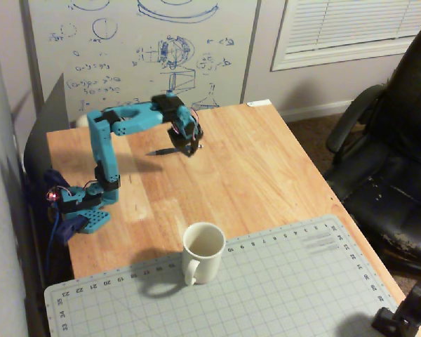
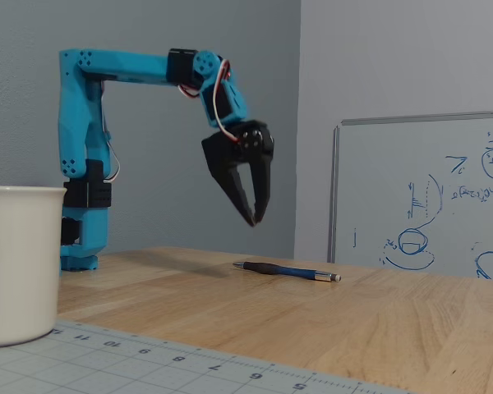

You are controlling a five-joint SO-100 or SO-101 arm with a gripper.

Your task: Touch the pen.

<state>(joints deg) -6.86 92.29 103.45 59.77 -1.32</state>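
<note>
Hovering above the pen (image 2: 287, 270), the gripper (image 2: 252, 218) points tips-down w/ fingers nearly together, only a narrow gap, nothing held. Low fixed view shows clear air between tips and pen; no contact yet. Pen lies flat on the wooden desk (image 1: 252, 175) toward its far edge nr the whiteboard (image 1: 140, 49); in the high fixed view the gripper (image 1: 190, 149) covers part of the pen (image 1: 158, 152). White mug (image 1: 202, 251) sits well apart at the cutting mat's (image 1: 281, 281) far edge.

Risks, prob.: pen is thin and round, so an off-center descent could miss it or roll it away. Coming down too hard would jam tips into the desk.
</note>
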